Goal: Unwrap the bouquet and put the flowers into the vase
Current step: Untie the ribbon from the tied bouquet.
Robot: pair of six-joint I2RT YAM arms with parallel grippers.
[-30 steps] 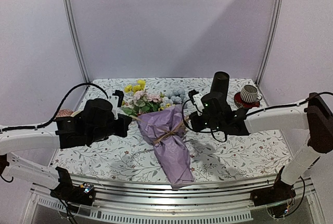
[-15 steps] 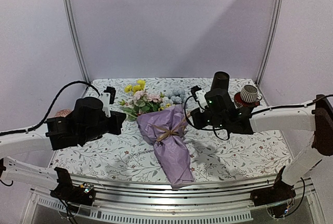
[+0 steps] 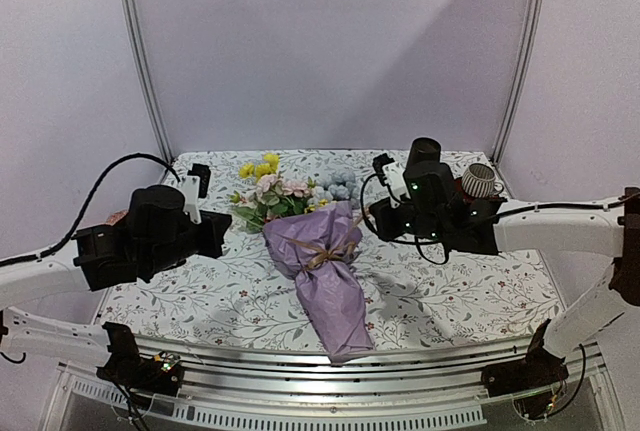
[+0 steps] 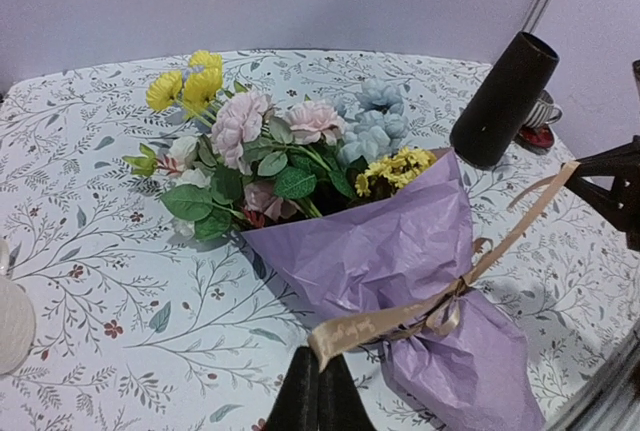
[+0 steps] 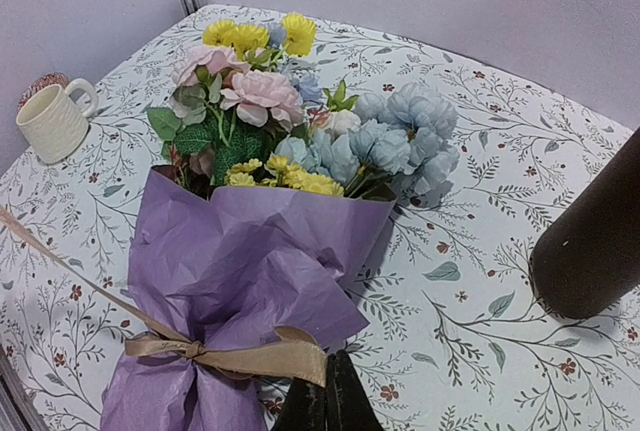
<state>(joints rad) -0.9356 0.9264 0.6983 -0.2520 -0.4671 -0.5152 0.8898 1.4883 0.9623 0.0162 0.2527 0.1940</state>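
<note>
One bouquet (image 3: 325,271), one vase (image 3: 424,154), one ribbon (image 4: 360,328), one mug (image 5: 55,121), one cup (image 3: 480,181).

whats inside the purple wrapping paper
Pink, yellow and pale blue flowers with leaves stick out of the top of the wrapping paper. The stems lower down are covered by the paper, tied with a tan ribbon.

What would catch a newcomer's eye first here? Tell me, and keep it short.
The purple-wrapped bouquet lies mid-table on the floral cloth, its pink, yellow and pale blue flowers pointing toward the far edge. Both arms' jaws are shut on the ends of its tan ribbon, which stretches out to either side. A black vase stands at the far right.
</note>
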